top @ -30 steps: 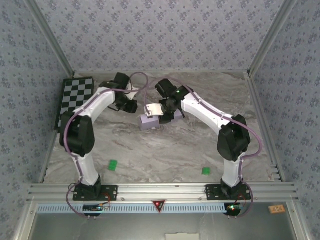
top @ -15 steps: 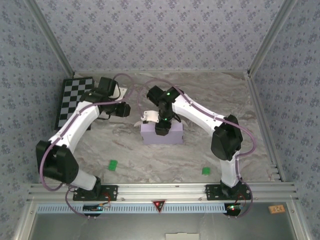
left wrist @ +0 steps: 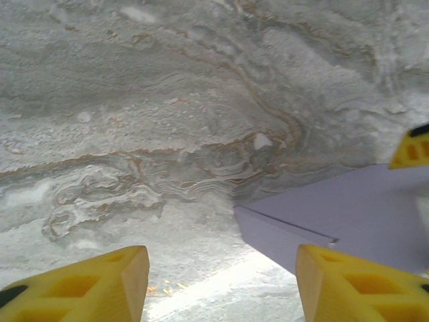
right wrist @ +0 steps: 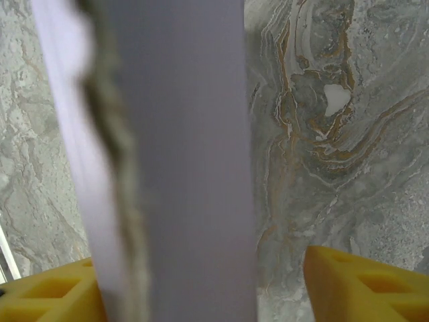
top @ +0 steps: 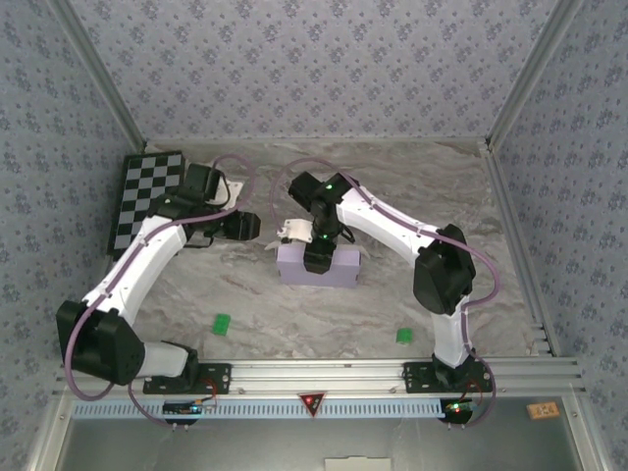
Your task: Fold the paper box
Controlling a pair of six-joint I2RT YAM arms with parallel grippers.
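Note:
The paper box [top: 339, 271] stands upright on the marble table [top: 412, 196], a lavender block with a white flap [top: 292, 231] sticking up at its far left corner. My right gripper [top: 316, 259] hangs over the middle of the box. In the right wrist view it [right wrist: 201, 292] stands open astride a lavender wall [right wrist: 188, 168], with a gap to the right finger [right wrist: 362, 285]. My left gripper [top: 245, 227] is just left of the box, open and holding nothing. In the left wrist view it [left wrist: 221, 288] faces the box's corner [left wrist: 315, 225].
A black-and-white checkerboard [top: 147, 191] lies at the far left by the wall. Two small green pieces [top: 222, 323] [top: 403, 336] sit near the front. Patterned walls close in three sides, and a metal rail [top: 314, 373] runs along the near edge.
The left arm has drawn back to the left, away from the box, and its jaws have opened. The right gripper's jaws have widened over the box, which stands upright.

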